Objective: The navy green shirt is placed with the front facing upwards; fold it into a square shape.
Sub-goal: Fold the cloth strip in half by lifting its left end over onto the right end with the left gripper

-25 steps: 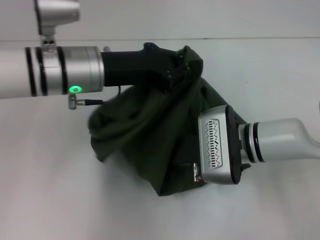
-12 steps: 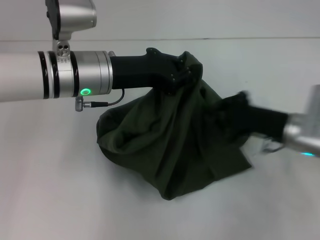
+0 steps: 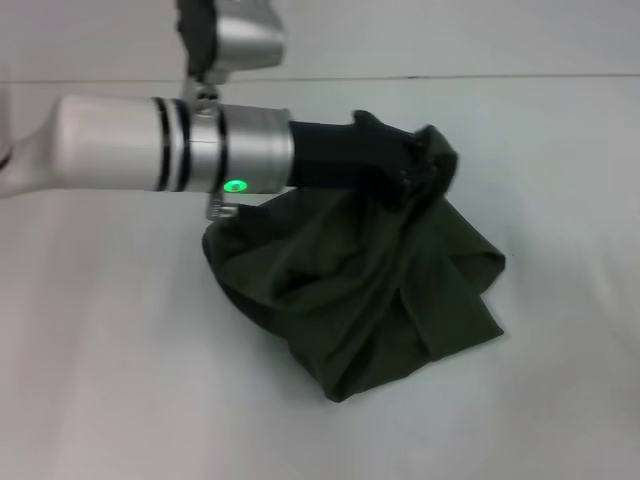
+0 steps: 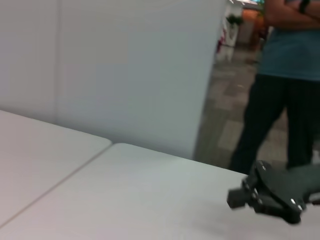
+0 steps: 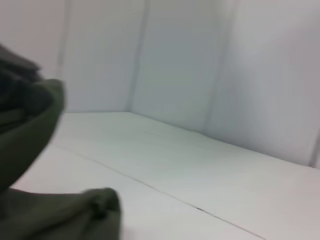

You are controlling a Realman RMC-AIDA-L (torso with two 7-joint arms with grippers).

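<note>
The left tool [image 3: 425, 165], pinched on a raised bunch of the crumpled shirt [image 3: 370, 290], should next spread it flat on the surface [image 3: 100, 350].

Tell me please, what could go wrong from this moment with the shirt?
The left gripper lifts the navy green shirt by one bunched point, so the rest hangs crumpled onto the table. If laid down like this, it will likely land in a heap, not flat. The grip covers little fabric, so the cloth might slip out. The right gripper is not seen in the head view, so nothing steadies the hanging part.
</note>
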